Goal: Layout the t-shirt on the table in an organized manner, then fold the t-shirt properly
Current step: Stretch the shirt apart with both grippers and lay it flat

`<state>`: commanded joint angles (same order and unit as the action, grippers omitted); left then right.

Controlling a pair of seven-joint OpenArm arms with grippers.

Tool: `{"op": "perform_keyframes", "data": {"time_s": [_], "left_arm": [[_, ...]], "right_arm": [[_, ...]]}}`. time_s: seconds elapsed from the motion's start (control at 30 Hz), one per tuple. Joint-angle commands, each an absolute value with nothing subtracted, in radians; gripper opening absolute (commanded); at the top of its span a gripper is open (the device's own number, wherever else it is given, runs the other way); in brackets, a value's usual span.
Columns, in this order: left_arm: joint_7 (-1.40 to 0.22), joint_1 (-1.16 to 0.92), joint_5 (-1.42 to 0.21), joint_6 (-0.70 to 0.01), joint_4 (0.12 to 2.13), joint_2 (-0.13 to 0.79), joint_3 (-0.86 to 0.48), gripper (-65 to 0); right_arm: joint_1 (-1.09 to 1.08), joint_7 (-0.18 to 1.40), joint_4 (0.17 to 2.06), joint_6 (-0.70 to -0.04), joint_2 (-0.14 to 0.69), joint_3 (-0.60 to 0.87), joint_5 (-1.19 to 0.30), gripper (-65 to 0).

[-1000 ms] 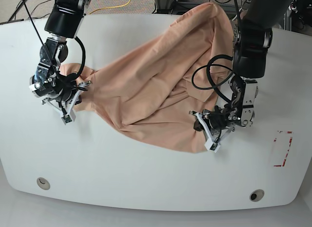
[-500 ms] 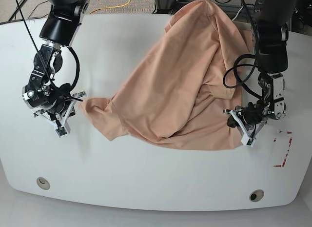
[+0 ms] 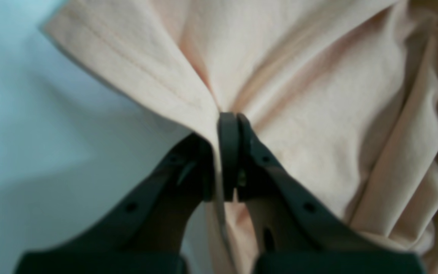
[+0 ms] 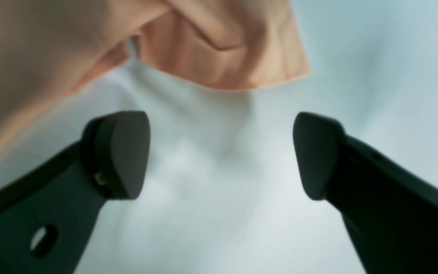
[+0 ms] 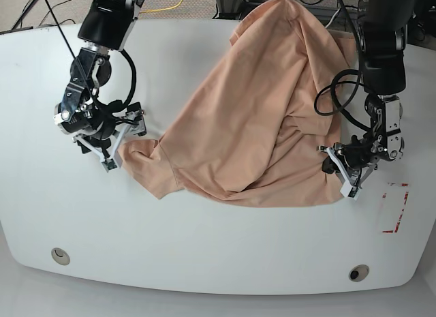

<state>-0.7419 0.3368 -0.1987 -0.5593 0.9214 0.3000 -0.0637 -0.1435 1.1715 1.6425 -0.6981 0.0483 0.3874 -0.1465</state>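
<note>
The peach t-shirt (image 5: pixel 252 119) lies rumpled across the white table (image 5: pixel 204 249), running from the far edge down to the middle. My left gripper (image 5: pixel 338 175) is shut on the shirt's hem at its right lower corner; in the left wrist view the left gripper (image 3: pixel 229 125) pinches a fold of the t-shirt (image 3: pixel 318 95). My right gripper (image 5: pixel 122 148) stands open just left of the shirt's left corner. In the right wrist view the right gripper (image 4: pixel 221 152) holds nothing, with the t-shirt (image 4: pixel 219 53) edge beyond its fingertips.
A red-tape rectangle (image 5: pixel 395 206) marks the table at the right. Two grommet holes (image 5: pixel 60 255) (image 5: pixel 358 273) sit near the front edge. Cables and equipment crowd the far side behind the table.
The right gripper has moved right and slightly up toward the shirt's left corner, still open. The left gripper stays shut on the hem, nearly in place. The shirt's left corner has shifted slightly.
</note>
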Motion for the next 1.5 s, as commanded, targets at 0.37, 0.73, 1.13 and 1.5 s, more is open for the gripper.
{"op": "perform_keyframes", "data": {"time_s": [0.37, 0.73, 1.13, 1.5], "left_arm": [[-0.742, 0.323, -0.197, -0.559, 0.935, 0.297, -0.064, -65.0], [-0.742, 0.323, -0.197, -0.559, 0.935, 0.298, -0.064, -65.0], [-0.742, 0.323, -0.197, -0.559, 0.935, 0.298, -0.064, -65.0], [-0.736, 0.334, -0.197, -0.556, 0.935, 0.312, -0.062, -65.0]], "right_arm": [[-0.14, 1.175, 1.641, -0.698, -0.062, 0.381, -0.148, -8.1], [-0.122, 1.168, 1.546, -0.698, -0.101, 0.38, -0.148, -8.1], [-0.125, 1.106, 1.445, -0.698, -0.097, 0.38, -0.148, -18.7], [-0.166, 1.115, 1.449, -0.698, -0.013, 0.378, -0.142, -60.6]]}}
